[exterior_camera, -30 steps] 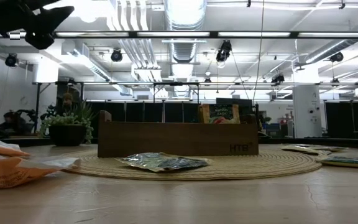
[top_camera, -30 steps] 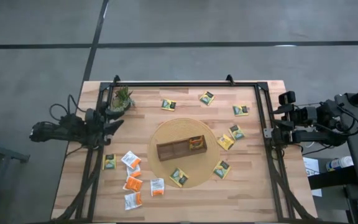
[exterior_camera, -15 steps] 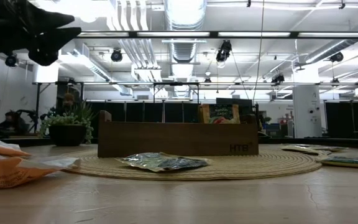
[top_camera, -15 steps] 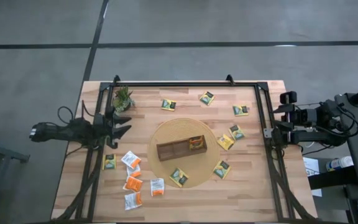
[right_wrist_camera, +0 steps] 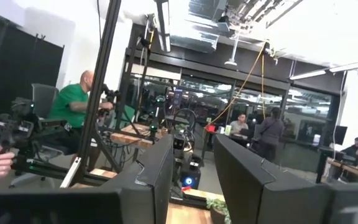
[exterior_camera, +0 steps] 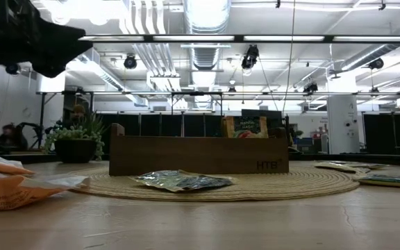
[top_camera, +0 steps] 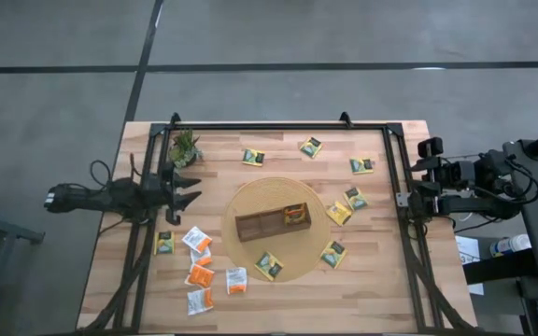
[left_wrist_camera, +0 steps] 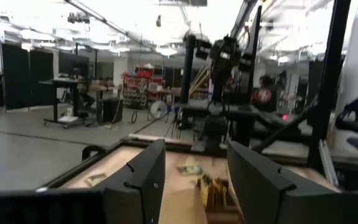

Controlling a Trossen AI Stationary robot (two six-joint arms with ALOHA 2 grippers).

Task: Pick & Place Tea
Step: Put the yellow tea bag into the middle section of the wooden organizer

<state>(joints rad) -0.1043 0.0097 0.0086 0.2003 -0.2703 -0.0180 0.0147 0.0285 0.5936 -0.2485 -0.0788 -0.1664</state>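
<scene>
We see the brown wooden divided tray [top_camera: 272,223] holding one yellow sachet [top_camera: 295,215]; our left hand [top_camera: 192,189] hovers open, empty

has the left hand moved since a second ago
Yes. In the high view the left hand has turned a little and now points toward the mat. It is open and empty.

Wooden table [top_camera: 381,280]: sachets [top_camera: 199,273], mat [top_camera: 250,198], plant [top_camera: 184,147]

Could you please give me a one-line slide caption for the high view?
Open left gripper hovers above scattered tea sachets; wooden tray sits on a round mat.
</scene>
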